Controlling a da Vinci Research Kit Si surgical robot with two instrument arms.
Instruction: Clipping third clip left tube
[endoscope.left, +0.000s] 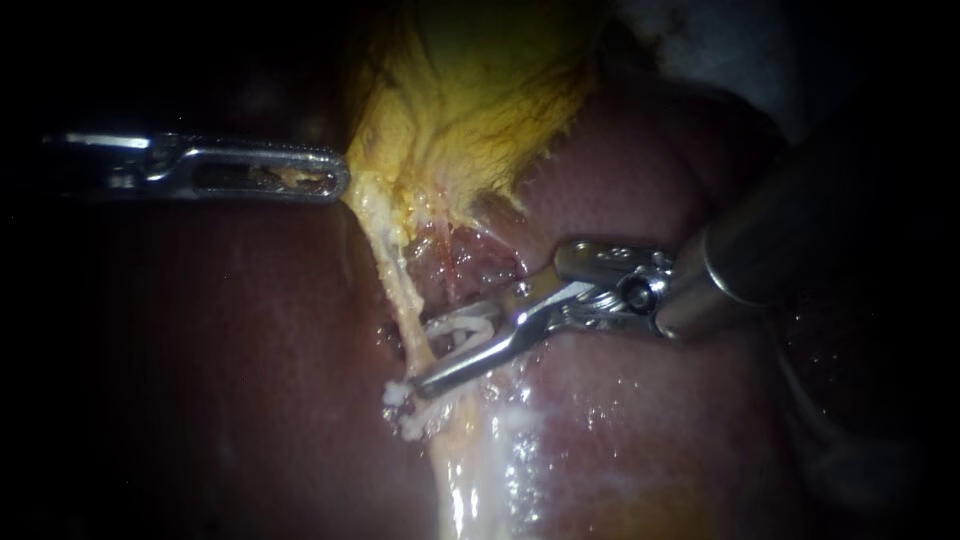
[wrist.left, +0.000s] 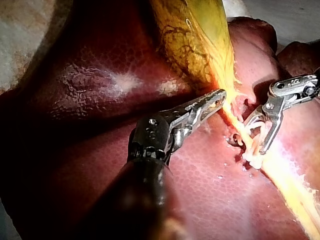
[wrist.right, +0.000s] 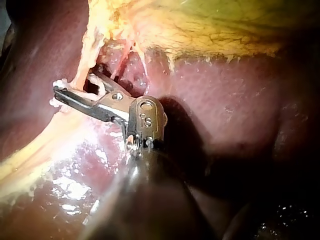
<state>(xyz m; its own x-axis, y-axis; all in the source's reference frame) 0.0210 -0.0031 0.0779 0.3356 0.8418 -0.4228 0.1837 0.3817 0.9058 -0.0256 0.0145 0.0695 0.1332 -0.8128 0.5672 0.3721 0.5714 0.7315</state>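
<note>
Support: a pale surface (wrist.left: 22, 30); I see it only beyond the liver's edges in my left wrist view; mottled beige past one edge, plainer grey-white past the other
Directly on it: the liver (wrist.left: 100, 115); dark red, glossy, finely netted; it covers nearly all of the surface
Contact line: the liver's rounded edge meets the surface in shadow
Endoscope: a pale patch (endoscope.left: 700, 40) lies past the liver's far edge; I cannot tell whether it is the same surface

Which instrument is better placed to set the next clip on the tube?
Right. The right instrument has open jaws either side of the tube; the left instrument is away at the gallbladder, its jaws shut on it.
</note>
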